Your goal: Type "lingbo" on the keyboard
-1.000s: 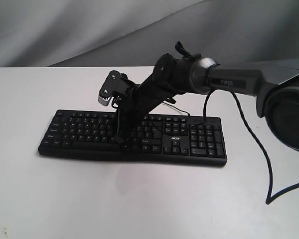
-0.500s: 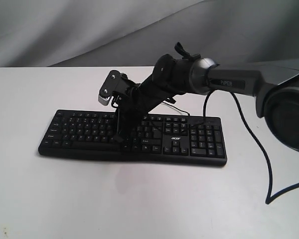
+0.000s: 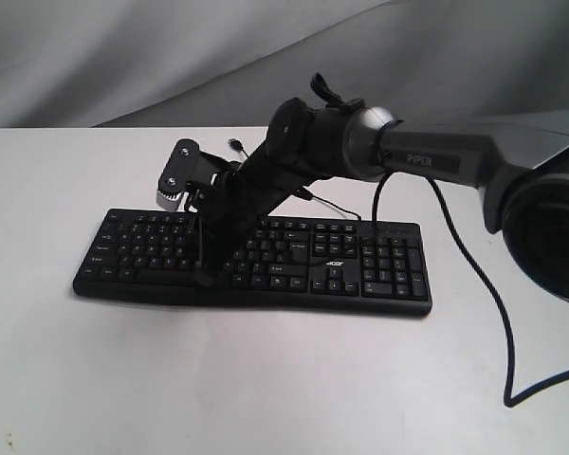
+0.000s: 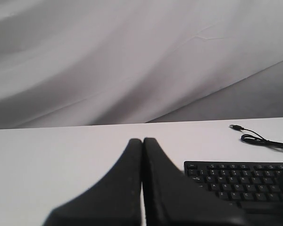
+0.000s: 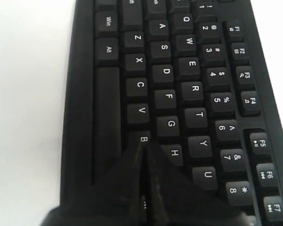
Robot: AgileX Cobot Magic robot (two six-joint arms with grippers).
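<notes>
**Exterior view.** The keyboard point(image 3: 360, 270) lies flat across the middle of the frame on the white counter point(image 3: 266, 379). Its number pad is toward the right and the white acer logo point(image 3: 334, 252) sits right of centre. The right arm point(image 3: 427, 156) enters from the right edge and slants down to the left, crossing above the keyboard. The right hand point(image 3: 207, 273) points down at the lower key rows, left of the keyboard's middle, with its two fingers pressed together. A black arm cable point(image 3: 484, 284) loops down over the counter at the right of the frame. A thin keyboard cable ends in a USB plug point(image 3: 235, 144) on the counter behind the keyboard, in the upper middle. Grey cloth point(image 3: 171, 57) fills the top of the frame.

**Left wrist view.** The left hand point(image 4: 142, 142) has its fingers closed flat against each other, holding nothing. It sits above bare counter point(image 4: 61, 150), well apart from the keyboard point(image 4: 236, 181), whose corner shows beside it. The USB plug point(image 4: 236, 127) and its coiled cable lie just beyond that corner.

**Right wrist view.** The keyboard point(image 5: 179, 84) fills most of the picture, with a strip of counter point(image 5: 23, 117) alongside it. The right hand point(image 5: 142, 147) is closed, fingers together, and its tip is at the B key point(image 5: 143, 138), next to the space bar. Whether the key is pressed down cannot be told.
</notes>
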